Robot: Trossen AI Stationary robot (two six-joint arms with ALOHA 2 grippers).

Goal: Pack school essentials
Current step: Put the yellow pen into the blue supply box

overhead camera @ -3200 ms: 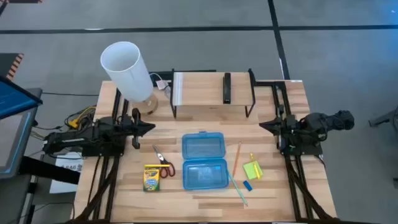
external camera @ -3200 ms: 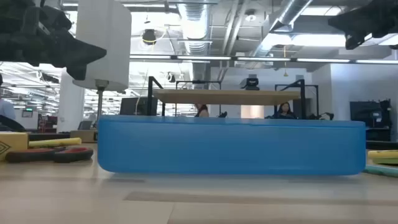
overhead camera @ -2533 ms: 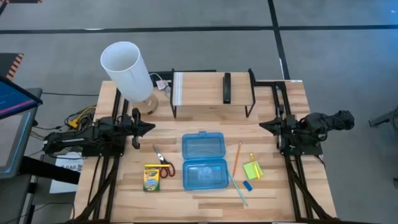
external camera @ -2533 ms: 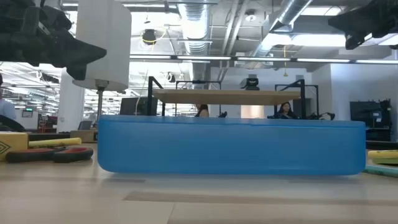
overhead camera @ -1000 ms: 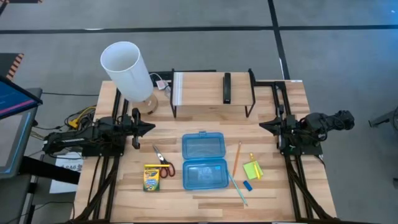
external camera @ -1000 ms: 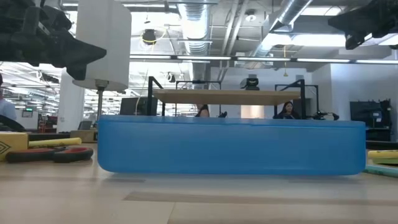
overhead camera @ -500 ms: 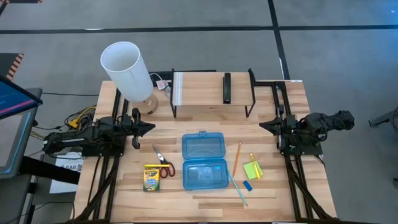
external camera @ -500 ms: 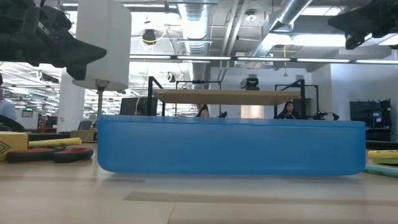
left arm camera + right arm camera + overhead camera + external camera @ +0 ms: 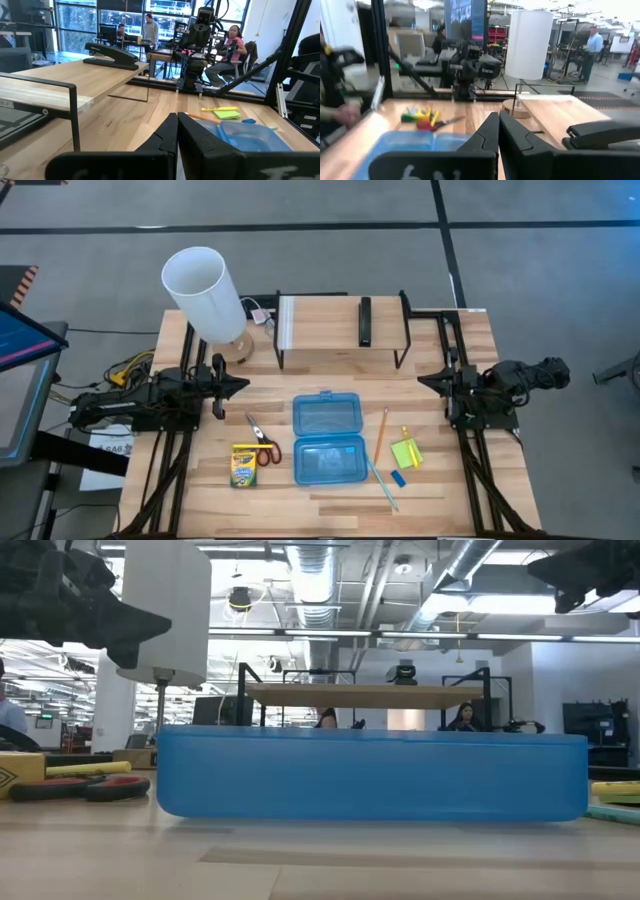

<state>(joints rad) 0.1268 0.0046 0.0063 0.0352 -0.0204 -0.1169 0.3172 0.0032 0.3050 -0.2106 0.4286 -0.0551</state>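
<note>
The open translucent blue case (image 9: 327, 437) lies at the table's middle. Left of it lie the yellow-green crayon box (image 9: 243, 465) and red-handled scissors (image 9: 262, 444). Right of it lie the orange pencil (image 9: 381, 435), a yellow marker (image 9: 407, 442), the lime sticky-note pad (image 9: 406, 453), the blue eraser (image 9: 398, 478) and the teal pen (image 9: 381, 481). My left gripper (image 9: 243, 386) hovers shut at the table's left side; my right gripper (image 9: 421, 383) hovers shut at its right side. Both point inward above the table and touch nothing.
A white lamp (image 9: 207, 292) stands at the far left. A wooden shelf on black legs (image 9: 340, 325) at the far edge carries a black bar-shaped device (image 9: 365, 321). People sit and stand in the room beyond. Bare wood lies between the grippers and the case.
</note>
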